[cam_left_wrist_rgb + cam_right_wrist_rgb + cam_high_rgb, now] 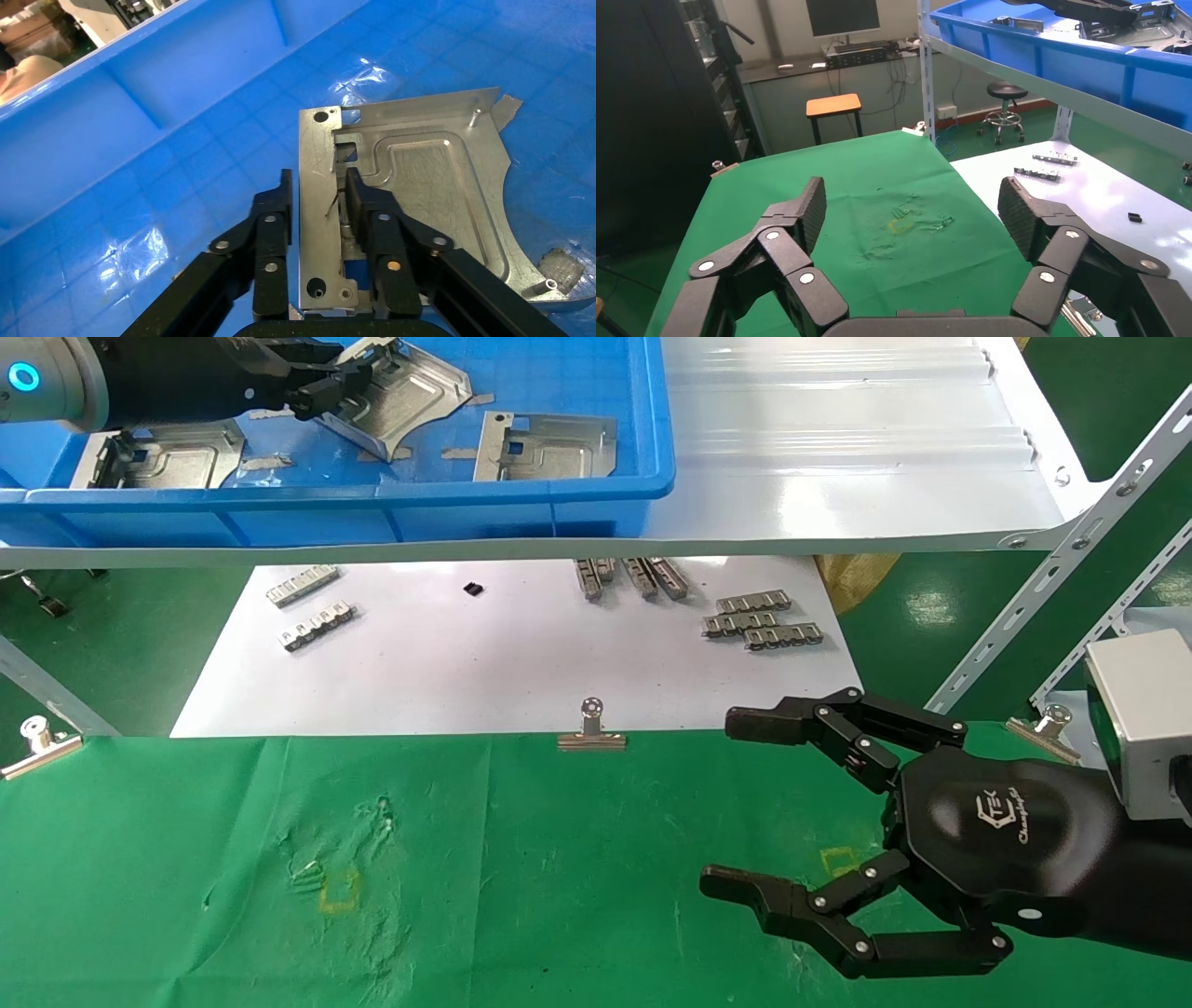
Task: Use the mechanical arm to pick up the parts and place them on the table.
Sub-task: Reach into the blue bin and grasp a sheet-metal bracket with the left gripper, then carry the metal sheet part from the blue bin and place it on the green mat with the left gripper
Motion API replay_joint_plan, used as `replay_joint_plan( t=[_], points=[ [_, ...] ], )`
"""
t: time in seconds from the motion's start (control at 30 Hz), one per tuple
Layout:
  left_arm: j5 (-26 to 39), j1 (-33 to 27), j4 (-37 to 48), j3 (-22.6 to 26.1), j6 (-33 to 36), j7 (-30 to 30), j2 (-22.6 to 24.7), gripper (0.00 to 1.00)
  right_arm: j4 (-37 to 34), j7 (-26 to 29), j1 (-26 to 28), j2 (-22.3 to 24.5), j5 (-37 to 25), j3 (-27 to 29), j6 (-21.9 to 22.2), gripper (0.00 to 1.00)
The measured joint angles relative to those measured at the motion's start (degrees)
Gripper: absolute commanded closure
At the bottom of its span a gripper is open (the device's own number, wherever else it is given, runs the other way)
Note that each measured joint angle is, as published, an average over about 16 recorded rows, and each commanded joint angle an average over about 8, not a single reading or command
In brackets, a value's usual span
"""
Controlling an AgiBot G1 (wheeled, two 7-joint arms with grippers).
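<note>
My left gripper [321, 388] reaches into the blue bin [372, 491] on the shelf. It is shut on the folded holed flange of a silver part [419, 388], which sits tilted above the bin floor. In the left wrist view the fingers [318, 182] clamp the flange of this part [422, 175]. Two more parts lie flat in the bin, one at the right [549, 444] and one at the left [182, 458]. My right gripper [731, 803] hangs open and empty over the right of the green table [559, 877]; its wrist view shows it too [912, 193].
The glossy white shelf [838, 449] overhangs a white paper sheet [512, 663] carrying small toothed strips [764, 621]. Binder clips [591, 728] hold the cloth edge. Yellow squares mark the cloth at left [340, 889] and right [841, 861]. A slotted metal post [1052, 579] stands at right.
</note>
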Motion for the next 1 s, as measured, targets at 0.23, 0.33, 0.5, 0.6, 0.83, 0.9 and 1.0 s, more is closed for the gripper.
replay_joint_plan(
  t=[0.23,0.33,0.5,0.6,0.83,0.9,1.0],
  points=[
    [-1.68,-0.71,-1.25,-1.15,2.91,1.61,-0.98,1.0,0.0,0.0,0.0,0.0,0.0,0.0,0.0,0.0],
    [-2.76,-1.19,-2.03,-1.86,5.84,2.81,-1.71,1.0,0.0,0.0,0.0,0.0,0.0,0.0,0.0,0.0],
    [-4.67,-1.96,-3.43,-3.01,14.06,5.43,-3.32,1.0,0.0,0.0,0.0,0.0,0.0,0.0,0.0,0.0],
    [-5.69,-2.22,-4.34,-3.54,20.64,7.43,-4.42,1.0,0.0,0.0,0.0,0.0,0.0,0.0,0.0,0.0],
    [-8.53,0.04,-9.04,-3.48,34.36,13.02,-7.33,1.0,0.0,0.0,0.0,0.0,0.0,0.0,0.0,0.0],
    [-10.12,1.8,-12.02,-2.85,37.03,14.41,-8.72,1.0,0.0,0.0,0.0,0.0,0.0,0.0,0.0,0.0],
    [-13.29,5.22,-17.88,-1.22,39.57,16.15,-11.52,1.0,0.0,0.0,0.0,0.0,0.0,0.0,0.0,0.0]
  ],
)
